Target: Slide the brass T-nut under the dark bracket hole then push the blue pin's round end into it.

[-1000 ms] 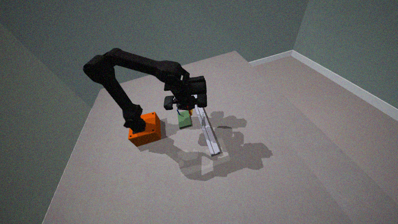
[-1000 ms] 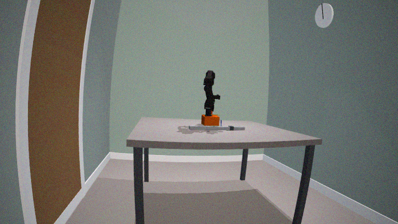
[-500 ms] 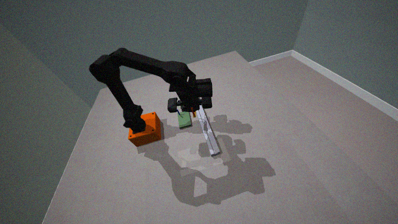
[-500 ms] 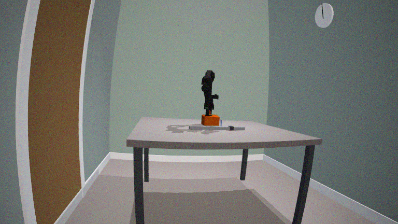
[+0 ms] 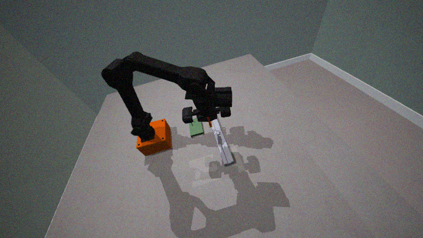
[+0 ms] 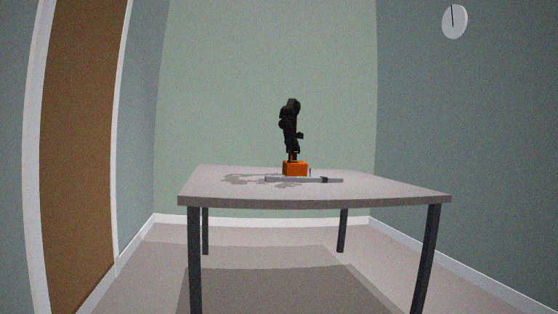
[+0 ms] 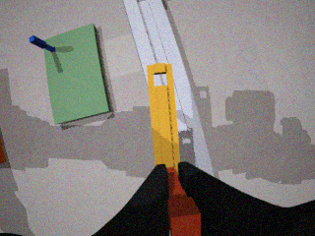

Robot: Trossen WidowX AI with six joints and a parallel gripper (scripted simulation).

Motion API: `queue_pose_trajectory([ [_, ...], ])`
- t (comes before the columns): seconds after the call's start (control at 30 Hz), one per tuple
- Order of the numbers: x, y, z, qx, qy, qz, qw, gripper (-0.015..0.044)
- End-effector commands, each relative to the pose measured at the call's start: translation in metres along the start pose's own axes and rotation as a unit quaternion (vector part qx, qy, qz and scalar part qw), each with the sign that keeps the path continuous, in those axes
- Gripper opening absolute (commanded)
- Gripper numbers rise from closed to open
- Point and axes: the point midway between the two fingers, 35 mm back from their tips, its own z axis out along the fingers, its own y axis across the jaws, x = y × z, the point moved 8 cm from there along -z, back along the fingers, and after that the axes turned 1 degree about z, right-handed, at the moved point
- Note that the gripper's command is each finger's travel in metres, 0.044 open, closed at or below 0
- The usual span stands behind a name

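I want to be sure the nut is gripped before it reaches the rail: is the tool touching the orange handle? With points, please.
Touching. The wrist view shows the orange handle (image 7: 185,218) pinched between the fingertips of the tool (image 7: 171,171).

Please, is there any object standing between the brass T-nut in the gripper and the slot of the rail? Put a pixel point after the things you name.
Nothing visible stands in the way: the gripper (image 5: 209,118) (image 7: 171,171) holds the brass T-nut (image 7: 161,105) above the aluminum rail (image 5: 222,143) (image 6: 293,179) (image 7: 148,31), and the green tray (image 5: 196,128) (image 7: 78,79) with the blue pin (image 6: 309,172) (image 7: 41,43) lies off to one side.

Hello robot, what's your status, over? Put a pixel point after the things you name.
End effector (image 5: 209,118) (image 7: 171,171) shut on orange handle (image 7: 184,216). Yellow brass T-nut (image 5: 210,124) (image 7: 162,115) held clear of slot. Nothing visibly blocking.
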Motion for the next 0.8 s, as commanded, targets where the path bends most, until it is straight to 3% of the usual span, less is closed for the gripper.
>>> queue_pose_trajectory([
  [0.0,0.005,-0.005,-0.001,-0.003,0.002,-0.009,1.000,-0.0150],
  [0.77,0.035,-0.029,-0.005,-0.013,0.003,-0.053,0.998,-0.0150],
])
